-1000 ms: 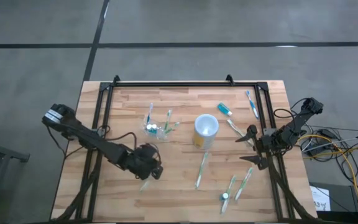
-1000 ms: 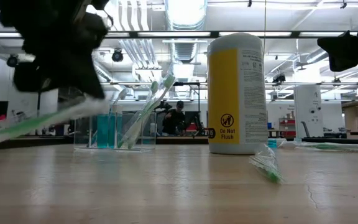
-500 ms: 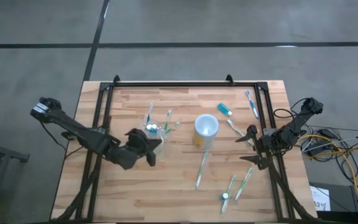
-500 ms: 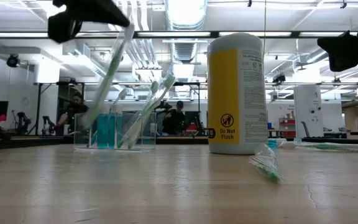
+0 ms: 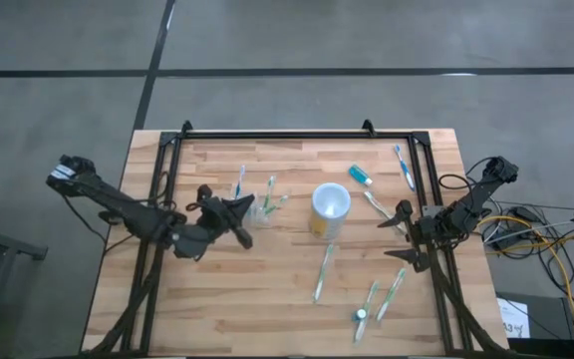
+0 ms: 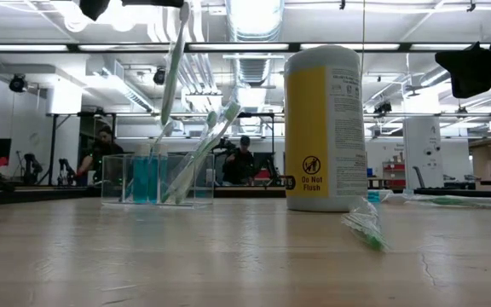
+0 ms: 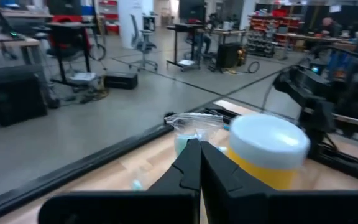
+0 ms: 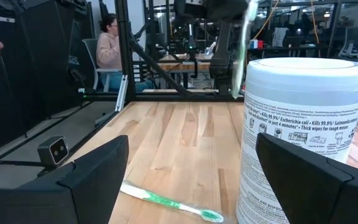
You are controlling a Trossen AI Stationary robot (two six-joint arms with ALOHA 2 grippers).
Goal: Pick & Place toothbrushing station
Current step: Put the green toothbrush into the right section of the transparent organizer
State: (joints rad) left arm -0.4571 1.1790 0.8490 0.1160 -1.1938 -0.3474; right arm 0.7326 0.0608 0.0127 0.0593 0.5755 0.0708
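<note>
One holder: toothbrushing station (image 5: 251, 207), clear plastic, boxy, left of worktop centre, brushes leaning inside.
Left gripper (image 5: 240, 213): pinching an upright toothbrush (image 6: 171, 68) above it.
Canister (image 5: 330, 206): yellow, white-lidded, beside it.
Right gripper (image 5: 404, 237): spread wide, right edge.

The surface (image 5: 287, 299) is pale wood in jointed planks, smooth with a dull sheen, framed by matt black metal rails (image 5: 297, 133). Just beside the wipes canister (image 6: 325, 128), which is white plastic with a glossy yellow printed label, stands the toothbrushing station (image 6: 156, 178), clear glossy plastic. Toothbrushes (image 5: 324, 271) near the canister look like smooth plastic. The left pincer (image 7: 200, 163) is matt black.
</note>
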